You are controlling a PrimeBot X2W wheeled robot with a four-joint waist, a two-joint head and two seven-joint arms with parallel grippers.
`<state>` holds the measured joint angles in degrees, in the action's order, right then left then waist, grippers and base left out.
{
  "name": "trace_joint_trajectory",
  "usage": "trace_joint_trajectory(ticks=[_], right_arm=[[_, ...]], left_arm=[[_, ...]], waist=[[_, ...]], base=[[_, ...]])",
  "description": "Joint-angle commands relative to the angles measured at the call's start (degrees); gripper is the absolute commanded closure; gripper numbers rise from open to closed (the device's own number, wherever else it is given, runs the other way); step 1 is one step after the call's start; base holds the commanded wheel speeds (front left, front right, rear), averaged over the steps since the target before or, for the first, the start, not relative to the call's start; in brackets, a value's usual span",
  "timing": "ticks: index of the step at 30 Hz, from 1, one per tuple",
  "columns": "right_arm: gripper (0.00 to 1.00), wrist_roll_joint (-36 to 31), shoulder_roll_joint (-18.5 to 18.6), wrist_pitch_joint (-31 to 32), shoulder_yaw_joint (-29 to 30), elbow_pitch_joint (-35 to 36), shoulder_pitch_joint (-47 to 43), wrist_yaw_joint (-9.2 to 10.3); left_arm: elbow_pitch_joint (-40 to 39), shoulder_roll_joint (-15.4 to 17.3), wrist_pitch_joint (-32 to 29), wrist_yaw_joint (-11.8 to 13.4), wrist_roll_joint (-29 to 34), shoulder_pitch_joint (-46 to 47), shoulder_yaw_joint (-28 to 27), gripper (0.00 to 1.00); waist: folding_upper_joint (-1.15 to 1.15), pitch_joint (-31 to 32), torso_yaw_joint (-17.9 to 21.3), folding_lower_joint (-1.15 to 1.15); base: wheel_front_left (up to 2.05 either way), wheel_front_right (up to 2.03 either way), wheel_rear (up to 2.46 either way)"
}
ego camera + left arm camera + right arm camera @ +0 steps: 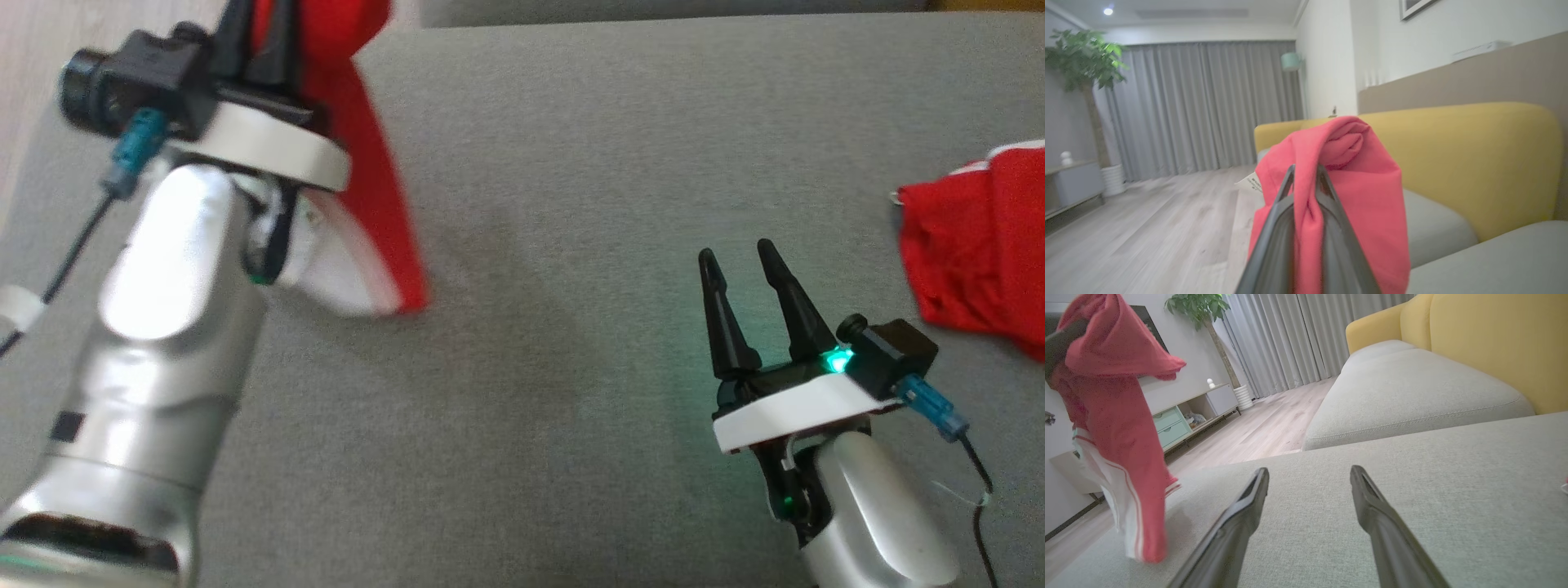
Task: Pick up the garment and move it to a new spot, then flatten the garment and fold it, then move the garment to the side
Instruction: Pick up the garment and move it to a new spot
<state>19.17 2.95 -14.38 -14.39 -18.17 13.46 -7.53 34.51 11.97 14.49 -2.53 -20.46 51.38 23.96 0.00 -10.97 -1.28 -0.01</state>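
Your left gripper [1305, 174] is clamped shut on the garment [1359, 183]. The red cloth is pinched between the two dark fingers and bunched in a fold over their tips. Your right gripper [1309, 471] stands with its fingers apart and nothing between them, low over the grey cushion [1412, 490].

In the head view the left gripper [260, 39] is raised at the upper left, and the garment [371, 163] hangs from it in a long drape with a white-striped hem at the bottom. From the right wrist view that hem [1133, 522] reaches down near the cushion's left edge, but whether it touches you cannot tell.

You are in the first step, I judge. The garment is picked up but not yet set on a new spot. The next move calls for carrying it inward over the bare middle of the cushion [571, 204] and lowering it so the hem lands first, not in a heap. The right gripper [736, 253] is free to take a second edge for the flattening.

Further right lies a second red cloth [980, 245]; stay clear of it. Beyond are the yellow sofa back [1494, 343] and grey curtains [1200, 102].
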Motion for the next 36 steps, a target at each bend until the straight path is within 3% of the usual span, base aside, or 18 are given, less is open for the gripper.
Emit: trace_joint_trajectory(ticks=[1,11,12,13,14,19,24,28,36], right_arm=[[0.0,0.6,-0.1,-0.6,-1.2,1.7,0.4,0.04],[0.0,1.6,-0.1,-0.6,0.6,2.9,0.3,0.04],[0.0,1.7,-0.1,-0.6,0.8,3.0,0.3,0.04],[0.0,1.8,-0.1,-0.6,0.9,3.0,0.4,0.04],[0.0,1.9,-0.1,-0.6,1.0,3.1,0.4,0.04],[0.0,2.2,-0.1,-0.6,1.4,3.3,0.5,0.04],[0.0,2.0,-0.1,-0.6,2.1,3.3,-0.1,0.04],[0.0,1.8,-0.1,-0.6,2.3,3.3,-0.6,0.04],[0.0,1.0,-0.1,-0.6,2.6,3.2,-2.0,0.04]], left_arm=[[-3.8,0.4,0.5,0.2,1.1,1.1,-1.1,1.0],[-7.4,-7.5,0.1,1.3,5.7,-8.1,11.2,1.0],[-7.0,-8.0,-0.2,1.0,5.8,-9.2,13.0,0.96],[-6.6,-8.4,-0.5,0.8,5.8,-10.2,14.8,0.53],[-6.3,-8.6,-0.8,0.6,5.9,-11.0,16.6,0.0],[-5.6,-9.0,-1.5,0.3,5.2,-13.3,22.3,0.0],[-5.8,-9.1,-1.3,1.7,3.0,-13.2,24.4,0.0],[-5.8,-8.5,-0.4,4.2,1.3,-13.1,21.1,0.0],[-11.6,-0.8,0.5,9.6,-2.4,-20.1,9.7,0.0]], waist=[[0.0,1.0,1.4,0.01],[0.0,0.9,6.6,0.01],[0.0,0.8,7.1,0.01],[0.0,0.7,7.5,0.01],[0.0,0.7,7.8,0.01],[0.0,0.5,8.4,0.01],[0.0,1.0,7.1,0.01],[0.0,2.0,5.5,0.01],[0.0,4.0,2.5,0.01]], base=[[0.0,0.0,0.0],[0.0,0.0,0.0],[0.0,0.0,0.0],[0.0,0.0,0.0],[0.0,0.0,0.0],[0.0,0.0,0.0],[0.0,0.0,0.0],[0.0,0.0,0.0],[0.0,0.0,0.0]])
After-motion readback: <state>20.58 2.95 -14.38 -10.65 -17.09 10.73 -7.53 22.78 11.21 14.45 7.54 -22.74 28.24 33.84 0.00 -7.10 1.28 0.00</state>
